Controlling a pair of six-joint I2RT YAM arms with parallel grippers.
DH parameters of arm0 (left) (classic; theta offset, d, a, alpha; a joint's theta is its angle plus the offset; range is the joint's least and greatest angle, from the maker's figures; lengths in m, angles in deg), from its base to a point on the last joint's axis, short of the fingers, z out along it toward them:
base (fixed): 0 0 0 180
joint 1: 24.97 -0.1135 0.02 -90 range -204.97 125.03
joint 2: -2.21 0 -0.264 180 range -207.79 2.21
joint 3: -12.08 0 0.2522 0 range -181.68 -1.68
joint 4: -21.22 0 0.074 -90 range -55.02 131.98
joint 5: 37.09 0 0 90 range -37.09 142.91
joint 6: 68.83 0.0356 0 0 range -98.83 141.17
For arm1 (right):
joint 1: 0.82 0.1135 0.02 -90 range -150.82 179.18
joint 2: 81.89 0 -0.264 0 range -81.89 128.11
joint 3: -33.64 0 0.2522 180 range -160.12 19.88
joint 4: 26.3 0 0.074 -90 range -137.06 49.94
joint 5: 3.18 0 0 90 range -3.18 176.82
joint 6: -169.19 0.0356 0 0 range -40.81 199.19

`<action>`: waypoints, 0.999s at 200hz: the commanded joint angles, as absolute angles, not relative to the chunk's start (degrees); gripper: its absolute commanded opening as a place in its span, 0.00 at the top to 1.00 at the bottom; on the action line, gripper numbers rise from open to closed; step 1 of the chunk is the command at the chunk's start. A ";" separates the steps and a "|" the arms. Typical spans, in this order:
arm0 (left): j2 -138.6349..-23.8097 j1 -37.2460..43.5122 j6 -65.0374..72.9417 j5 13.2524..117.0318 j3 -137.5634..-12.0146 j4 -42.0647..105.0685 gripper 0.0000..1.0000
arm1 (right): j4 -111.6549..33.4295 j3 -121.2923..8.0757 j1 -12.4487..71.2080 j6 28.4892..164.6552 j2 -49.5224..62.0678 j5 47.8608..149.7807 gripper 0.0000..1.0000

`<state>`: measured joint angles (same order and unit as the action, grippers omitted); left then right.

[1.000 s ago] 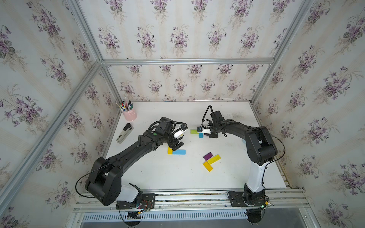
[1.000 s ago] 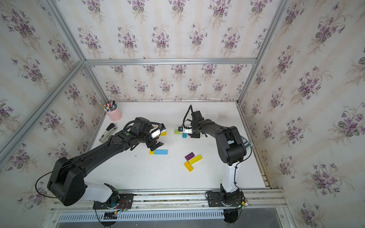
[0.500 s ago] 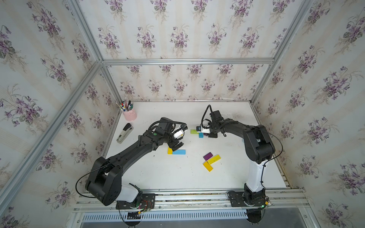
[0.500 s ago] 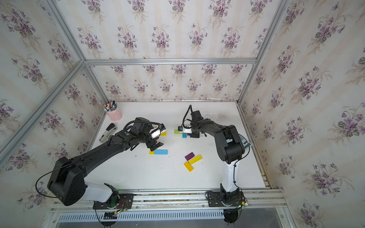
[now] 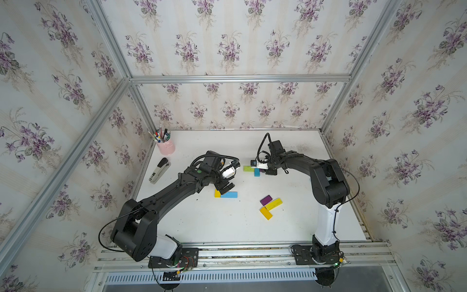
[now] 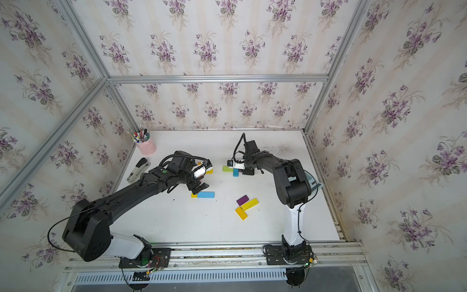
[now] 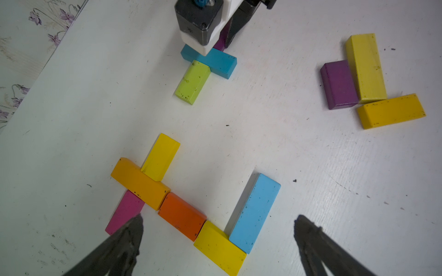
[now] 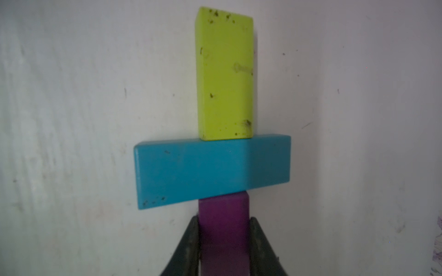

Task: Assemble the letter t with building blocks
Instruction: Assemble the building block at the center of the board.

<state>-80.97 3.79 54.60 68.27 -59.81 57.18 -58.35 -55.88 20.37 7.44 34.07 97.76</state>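
Left gripper (image 5: 225, 188), just 9 o'clock of the table (image 5: 202, 222) centre: fingers spread wide, holding nothing. Light blue block (image 7: 254, 212) lies flat between the two fingers, touching neither, long axis 3–9 in both top views.

Right gripper (image 8: 223, 221), 2 o'clock of centre: fingers clamped on the long sides of the purple block (image 8: 223, 251). Its free end butts the teal block (image 8: 212, 170), axis 12–6. Lime block (image 8: 226, 76) touches teal's far side, pointing to 9. Purple's axis is probably 3–9 too, though it is mostly hidden from above.
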 commanded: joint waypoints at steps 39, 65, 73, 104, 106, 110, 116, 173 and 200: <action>-81.77 3.69 54.38 69.34 -60.53 57.16 0.00 | -60.30 -55.11 20.28 8.08 34.75 97.63 0.31; -81.90 3.69 54.05 69.61 -60.66 57.13 0.00 | -59.75 -54.74 20.36 8.08 34.32 97.85 0.27; -81.82 3.69 53.89 69.48 -60.66 56.96 0.00 | -59.60 -54.65 20.27 8.17 34.07 98.06 0.27; -81.39 3.69 52.22 69.18 -60.66 56.10 0.00 | -60.04 -54.20 20.36 9.23 31.18 98.40 0.28; -81.31 3.69 52.11 69.15 -60.66 56.02 0.00 | -60.02 -54.10 20.29 9.34 30.86 98.48 0.27; -81.22 3.69 51.96 69.02 -60.66 55.79 0.00 | -59.89 -53.75 20.32 9.52 30.12 98.53 0.27; -81.07 3.69 51.65 69.15 -60.70 55.51 0.00 | -59.57 -53.09 20.31 9.72 29.01 98.64 0.27; -83.20 3.70 46.35 67.11 -67.88 60.86 0.00 | -54.35 -46.50 20.42 20.87 16.56 93.94 0.25; -85.88 3.69 39.52 65.61 -75.31 66.65 0.00 | -47.60 -46.82 20.56 38.08 13.56 85.21 0.12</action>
<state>-84.25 3.79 46.30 67.28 -70.65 61.25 -55.24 -46.20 20.41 21.04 15.45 93.59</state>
